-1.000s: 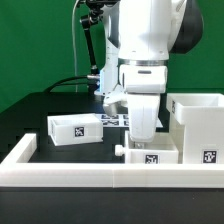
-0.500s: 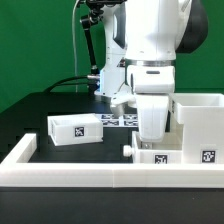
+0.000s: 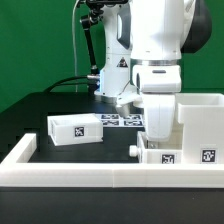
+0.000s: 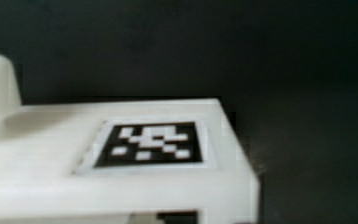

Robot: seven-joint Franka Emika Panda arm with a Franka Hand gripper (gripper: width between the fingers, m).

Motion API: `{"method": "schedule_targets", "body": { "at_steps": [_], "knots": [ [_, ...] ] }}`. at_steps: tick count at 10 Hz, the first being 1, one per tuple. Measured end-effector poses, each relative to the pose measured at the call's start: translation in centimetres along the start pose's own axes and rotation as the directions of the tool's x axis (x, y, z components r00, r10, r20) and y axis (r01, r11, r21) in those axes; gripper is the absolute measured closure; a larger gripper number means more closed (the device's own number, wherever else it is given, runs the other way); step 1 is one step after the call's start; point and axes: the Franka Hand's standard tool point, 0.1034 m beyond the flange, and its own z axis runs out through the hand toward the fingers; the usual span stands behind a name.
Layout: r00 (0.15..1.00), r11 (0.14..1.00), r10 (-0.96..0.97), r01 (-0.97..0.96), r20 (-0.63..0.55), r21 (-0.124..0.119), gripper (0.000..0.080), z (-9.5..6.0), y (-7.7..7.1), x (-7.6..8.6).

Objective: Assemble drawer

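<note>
Guessing the little tray, sitting just beside the tall housing on the bench, is handling light, stiff and slick, so I'm eyeing a thin wall; can't tell if the fingers are clenching.

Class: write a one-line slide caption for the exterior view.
Gripper set down at one white tray beside the tall housing, second tray lying apart on the black table.

Exterior view sits low, near table height, facing over the long low white border wall toward the white robot arm and green backdrop. Wrist view is very close and blurred, looking onto the small white plastic tagged tray. Both views share that tray.
</note>
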Motion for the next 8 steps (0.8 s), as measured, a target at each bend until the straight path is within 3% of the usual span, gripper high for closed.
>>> {"method": "schedule_targets", "body": {
  "at_steps": [2, 3, 4, 6, 7, 8],
  "knots": [
    [1.0, 1.0, 0.006, -0.006, 0.0, -0.001, 0.0753, -0.1, 0.0, 0.0],
    [1.0, 1.0, 0.015, -0.015, 0.0, -0.007, 0.0563, -0.5, 0.2, 0.0],
    [1.0, 1.0, 0.016, -0.016, 0.0, -0.008, 0.0563, -0.7, 0.3, 0.2],
    [1.0, 1.0, 0.017, -0.017, 0.002, -0.011, 0.0219, -1.7, 0.6, 0.3],
    [1.0, 1.0, 0.018, -0.018, 0.002, -0.013, 0.0219, -2.0, 0.8, 0.2],
    [1.0, 1.0, 0.017, -0.017, 0.006, -0.009, 0.0161, -2.6, 0.9, -0.2]
  ]
}}
